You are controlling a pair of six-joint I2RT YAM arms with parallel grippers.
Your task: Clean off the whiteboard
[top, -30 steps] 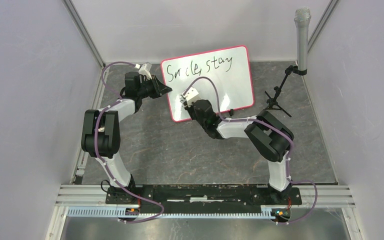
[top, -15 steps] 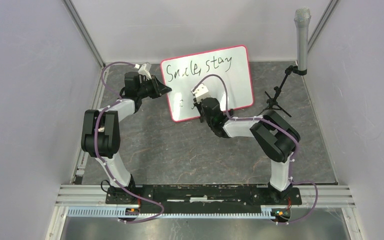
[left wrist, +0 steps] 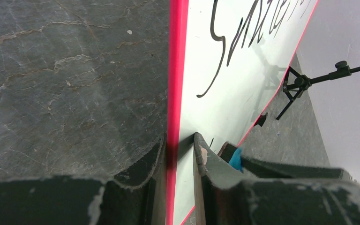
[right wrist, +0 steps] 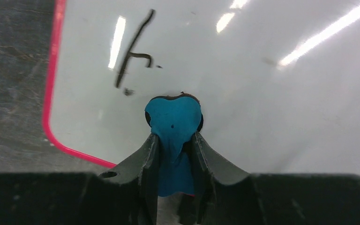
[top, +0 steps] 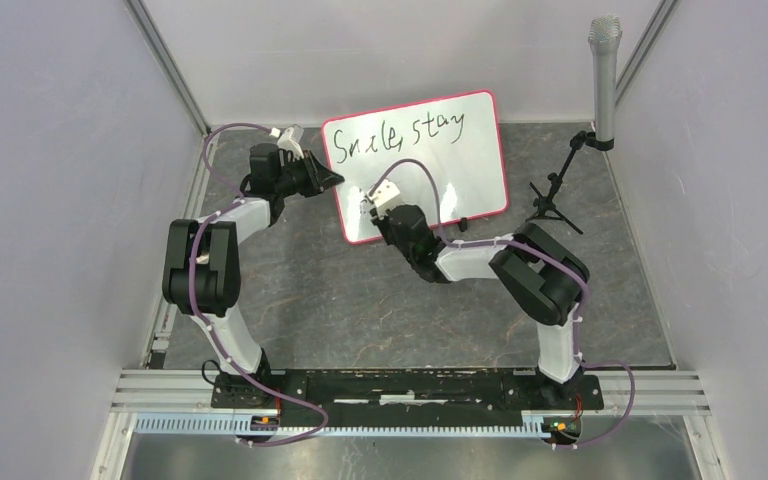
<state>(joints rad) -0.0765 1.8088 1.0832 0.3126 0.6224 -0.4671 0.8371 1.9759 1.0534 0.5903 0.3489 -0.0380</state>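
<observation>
The whiteboard [top: 460, 170] stands tilted at the back of the table, with a pink-red frame and black handwriting along its top. My left gripper [top: 338, 178] is shut on its left frame edge; in the left wrist view the gripper [left wrist: 178, 150] has one finger on each side of the pink frame of the whiteboard [left wrist: 243, 56]. My right gripper [top: 375, 207] is shut on a blue eraser [right wrist: 173, 122] whose tip presses against the lower left of the board [right wrist: 262, 93]. A short black stroke [right wrist: 131, 56] remains just above and left of the eraser.
A grey microphone [top: 605, 70] stands on a black tripod stand [top: 555, 195] right of the board, also seen as the stand [left wrist: 304, 82] in the left wrist view. Pale enclosure walls close in both sides and the back. The floor is dark stone-patterned.
My right gripper with the eraser swept right across the lower board, then came back left and slightly down. The left gripper and the board have stayed put.
</observation>
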